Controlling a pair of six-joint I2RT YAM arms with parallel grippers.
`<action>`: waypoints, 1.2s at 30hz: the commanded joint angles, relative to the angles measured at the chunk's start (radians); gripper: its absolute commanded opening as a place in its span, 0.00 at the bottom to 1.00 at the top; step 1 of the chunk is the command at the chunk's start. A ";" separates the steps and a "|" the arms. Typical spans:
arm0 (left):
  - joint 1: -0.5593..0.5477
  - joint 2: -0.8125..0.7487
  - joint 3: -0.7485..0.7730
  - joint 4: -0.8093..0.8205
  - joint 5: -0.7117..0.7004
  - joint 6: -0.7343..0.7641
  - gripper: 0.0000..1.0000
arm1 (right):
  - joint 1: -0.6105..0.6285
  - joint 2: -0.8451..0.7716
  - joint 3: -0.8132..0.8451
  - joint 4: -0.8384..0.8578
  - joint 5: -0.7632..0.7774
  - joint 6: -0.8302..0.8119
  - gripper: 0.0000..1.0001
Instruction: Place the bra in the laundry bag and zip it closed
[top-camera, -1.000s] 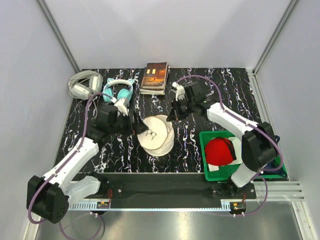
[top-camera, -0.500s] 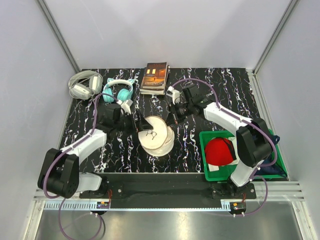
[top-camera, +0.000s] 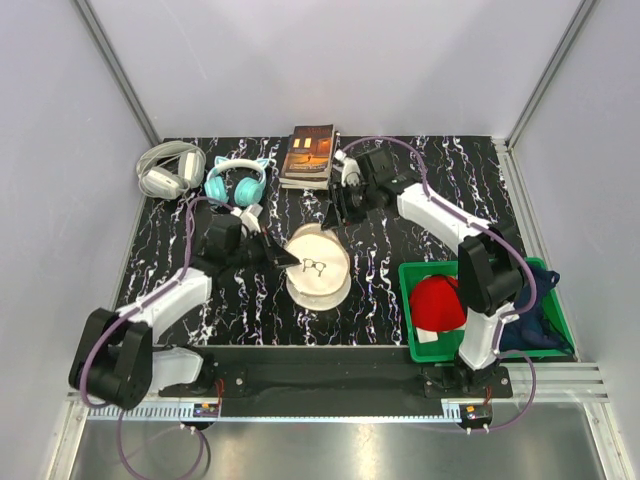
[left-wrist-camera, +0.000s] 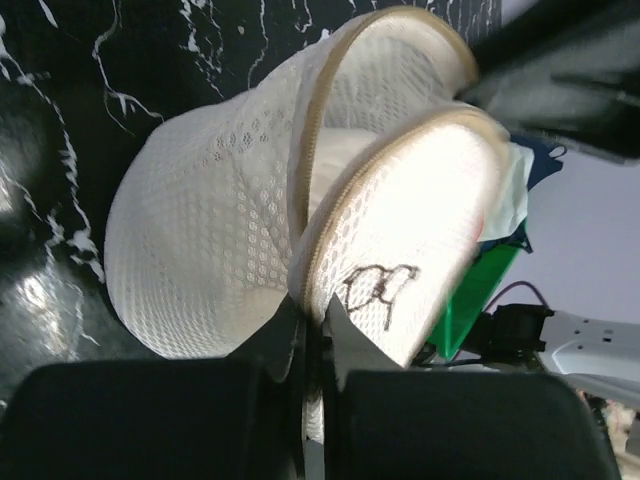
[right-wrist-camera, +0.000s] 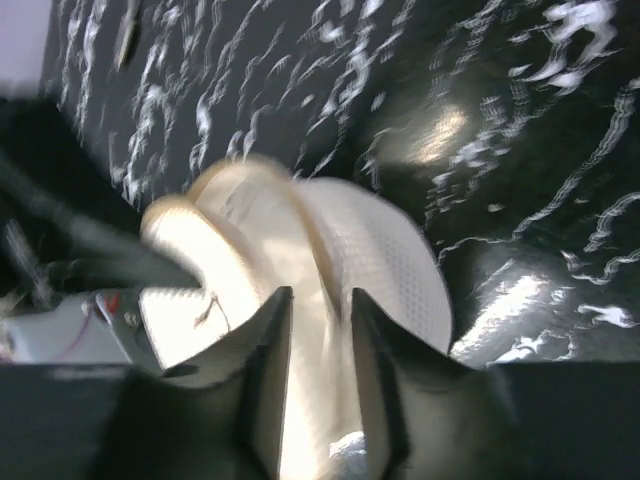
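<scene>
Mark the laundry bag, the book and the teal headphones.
laundry bag (top-camera: 325, 255), top view, flat printed face.
book (top-camera: 310, 150), top view, front cover.
teal headphones (top-camera: 216, 187), top view, one ear cup.

- I have two end effectors: my left end effector (top-camera: 283, 258) and my right end effector (top-camera: 335, 213).
- One laundry bag (top-camera: 318, 268).
- Two sets of headphones: a white-grey pair (top-camera: 165, 170) and a teal pair (top-camera: 237, 181).
- One stack of books (top-camera: 310, 155).
- One green bin (top-camera: 436, 351).
- One red cloth (top-camera: 438, 303).
- One dark blue cloth (top-camera: 535, 325).
</scene>
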 joint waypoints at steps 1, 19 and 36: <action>-0.061 -0.144 -0.075 0.061 -0.136 -0.243 0.00 | -0.012 -0.037 0.069 -0.119 0.214 0.203 0.56; -0.300 -0.472 -0.264 -0.068 -0.636 -0.839 0.00 | 0.219 -0.743 -0.751 0.498 0.240 0.996 0.86; -0.395 -0.558 -0.299 -0.055 -0.705 -0.895 0.00 | 0.365 -0.768 -0.980 0.631 0.401 1.257 0.74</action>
